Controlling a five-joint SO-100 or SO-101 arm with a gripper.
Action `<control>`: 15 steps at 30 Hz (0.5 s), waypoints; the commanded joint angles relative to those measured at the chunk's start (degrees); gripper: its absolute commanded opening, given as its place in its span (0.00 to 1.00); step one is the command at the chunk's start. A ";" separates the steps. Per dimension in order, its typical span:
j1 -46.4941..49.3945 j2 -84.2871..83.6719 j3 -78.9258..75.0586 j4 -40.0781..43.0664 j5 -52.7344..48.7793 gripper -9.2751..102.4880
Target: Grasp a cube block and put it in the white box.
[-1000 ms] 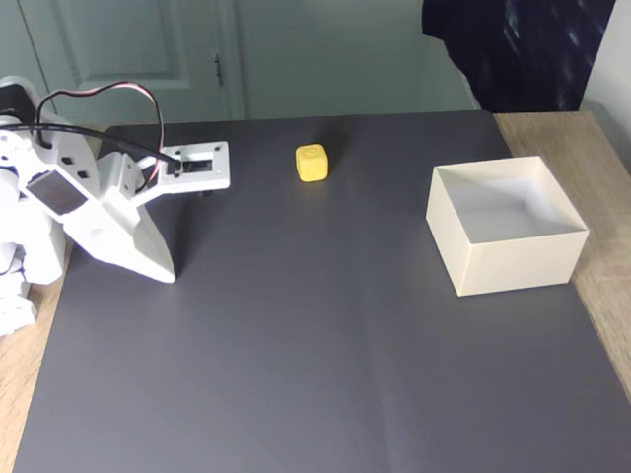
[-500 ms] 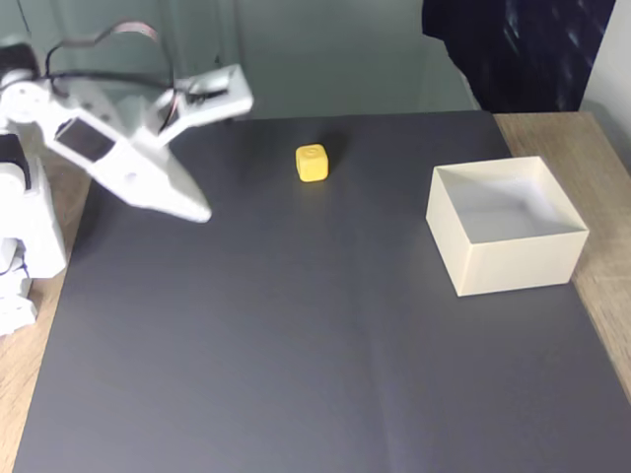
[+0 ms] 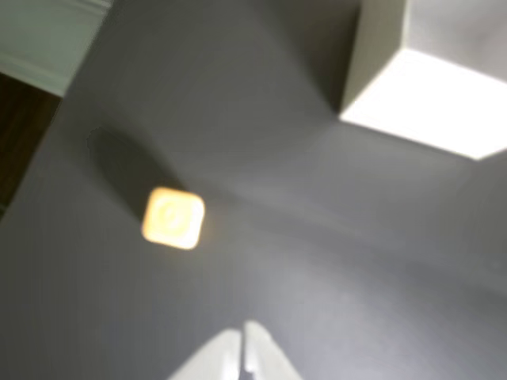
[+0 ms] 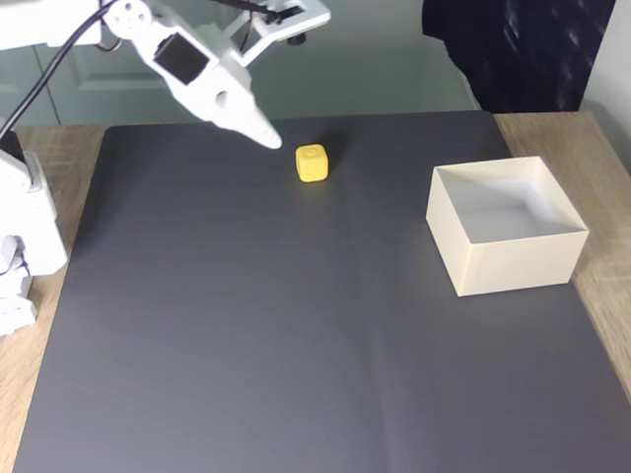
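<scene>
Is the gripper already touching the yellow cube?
Apart. In the fixed view, dark mat shows between the gripper tip and the cube block; the wrist view shows the same gap.

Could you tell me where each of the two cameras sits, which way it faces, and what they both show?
Wrist view: rides on the arm, looking down at the dark mat; the gripper enters from the bottom edge, tips close together.
Fixed view: stands high at the near side of the table, looking down and across it toward a door; the white arm and gripper show at upper left.
Shared: the cube block, the white box and the mat.
</scene>
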 commanded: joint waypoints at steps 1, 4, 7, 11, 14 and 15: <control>-1.23 -2.46 -5.62 -0.79 -0.88 0.08; -1.49 -3.34 -5.80 -1.23 -1.05 0.08; -0.97 -4.13 -5.36 -1.32 -1.85 0.08; 0.62 -5.80 -5.27 -1.85 -3.52 0.08; 2.29 -6.86 -5.45 -2.29 -4.48 0.08; 2.99 -7.03 -5.45 -2.29 -5.01 0.08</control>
